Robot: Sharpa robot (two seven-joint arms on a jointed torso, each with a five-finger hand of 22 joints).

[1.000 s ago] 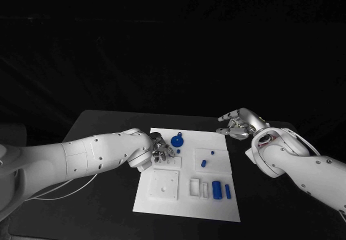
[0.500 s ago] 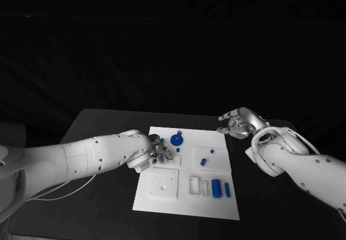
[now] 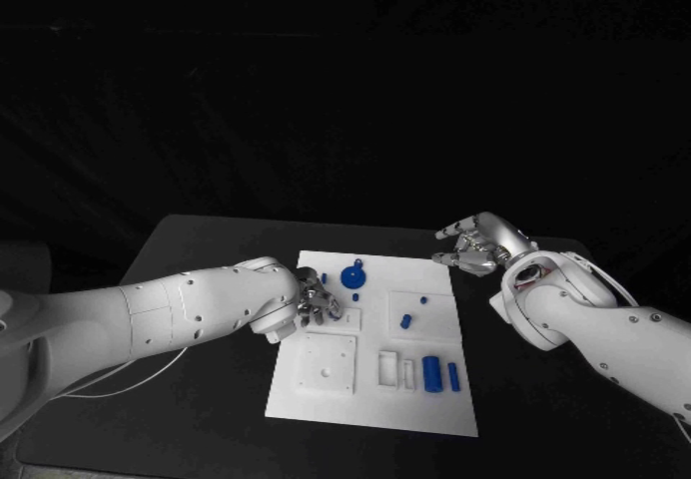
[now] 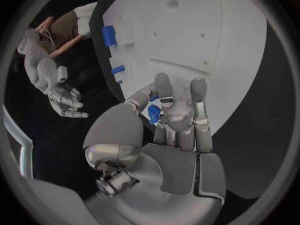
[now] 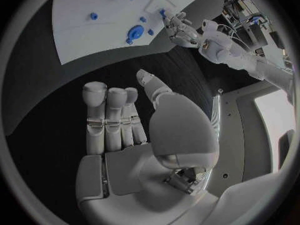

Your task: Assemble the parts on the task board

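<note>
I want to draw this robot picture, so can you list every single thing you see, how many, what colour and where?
Table: one, black, under everything.
Task board: one, white, in the middle of the table.
Round blue part: one, blue, at the far end of the board.
Small blue parts: four, blue, spread over the board's far half.
Blue bars: two, blue, side by side at the near right of the board.
White square block: one, white, on the near left of the board.
Little blue piece: one, blue, between the left hand's fingers.
Left hand: one, silver, over the board's left edge, holding the little blue piece.
Right hand: one, silver, over the table beyond the board's far right corner, holding nothing.
</note>
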